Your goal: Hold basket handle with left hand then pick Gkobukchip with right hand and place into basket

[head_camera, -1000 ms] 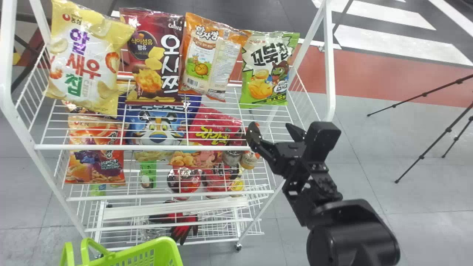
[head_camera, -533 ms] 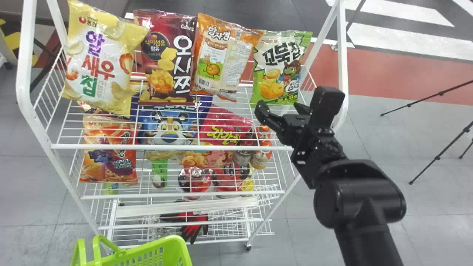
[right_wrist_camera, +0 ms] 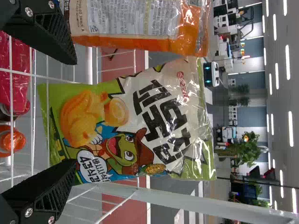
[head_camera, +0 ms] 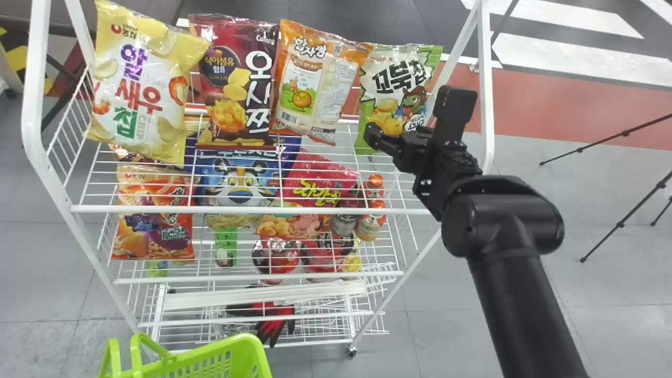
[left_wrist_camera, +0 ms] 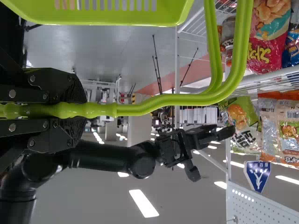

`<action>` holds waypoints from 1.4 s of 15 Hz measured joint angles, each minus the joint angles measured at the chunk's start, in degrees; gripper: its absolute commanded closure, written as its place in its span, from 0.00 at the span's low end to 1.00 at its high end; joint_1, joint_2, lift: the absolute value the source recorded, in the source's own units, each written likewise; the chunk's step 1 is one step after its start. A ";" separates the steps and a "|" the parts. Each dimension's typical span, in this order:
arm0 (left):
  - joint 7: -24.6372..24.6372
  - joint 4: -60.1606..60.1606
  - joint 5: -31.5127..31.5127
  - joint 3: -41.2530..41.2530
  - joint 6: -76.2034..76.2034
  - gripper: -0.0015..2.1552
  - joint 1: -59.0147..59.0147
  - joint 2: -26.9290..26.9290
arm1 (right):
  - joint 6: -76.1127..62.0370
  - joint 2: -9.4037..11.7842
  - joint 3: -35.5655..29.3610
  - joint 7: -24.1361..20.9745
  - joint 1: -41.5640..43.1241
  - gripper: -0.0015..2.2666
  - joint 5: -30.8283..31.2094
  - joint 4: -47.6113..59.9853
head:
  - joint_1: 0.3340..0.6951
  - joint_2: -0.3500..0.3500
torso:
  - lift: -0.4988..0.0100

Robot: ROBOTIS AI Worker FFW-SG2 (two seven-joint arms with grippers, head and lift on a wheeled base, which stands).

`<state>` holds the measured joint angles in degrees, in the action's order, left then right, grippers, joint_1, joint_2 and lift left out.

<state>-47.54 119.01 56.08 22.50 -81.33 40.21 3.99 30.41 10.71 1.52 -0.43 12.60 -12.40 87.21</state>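
The green and white Gkobukchip bag (head_camera: 392, 86) stands at the right end of the upper shelf. My right gripper (head_camera: 401, 131) is in front of its lower part, open. In the right wrist view the open right gripper (right_wrist_camera: 70, 116) has its two fingers far apart, with the Gkobukchip bag (right_wrist_camera: 135, 126) beyond and between them. The green basket (head_camera: 199, 362) is at the bottom left of the head view. In the left wrist view my left gripper (left_wrist_camera: 70, 110) is shut on the basket handle (left_wrist_camera: 173, 100), and the basket (left_wrist_camera: 107, 18) lies along the top edge.
An orange snack bag (head_camera: 315, 79) stands just left of the Gkobukchip bag, followed by a dark red bag (head_camera: 236, 79) and a yellow one (head_camera: 142, 84). The rack's white right post (head_camera: 486, 89) rises close beside the right gripper. Lower shelves hold more snacks.
My right gripper has moved forward at about the same height, to just before the Gkobukchip bag. The head view first shifted, moving the rack and basket slightly rightward in it.
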 measured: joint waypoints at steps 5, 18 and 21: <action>-0.66 0.01 0.12 0.73 -0.02 0.88 0.60 -0.26 | 0.92 0.42 1.74 0.00 7.94 0.02 0.95 -7.44 | 1.00 0.17 | 0.98; -1.65 -0.27 0.35 1.94 -0.02 0.88 1.29 -0.48 | 1.37 0.54 2.49 -0.93 16.06 0.02 4.67 -18.17 | 1.00 0.15 | 0.98; -1.72 -0.43 0.39 2.18 -0.02 0.88 1.32 -0.48 | 1.49 0.42 2.75 -0.98 18.27 0.02 6.46 -21.75 | 1.00 0.14 | 0.98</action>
<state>-49.27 118.58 56.47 24.68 -81.35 41.53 3.51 31.90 11.13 4.27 -1.41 30.87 -5.94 65.47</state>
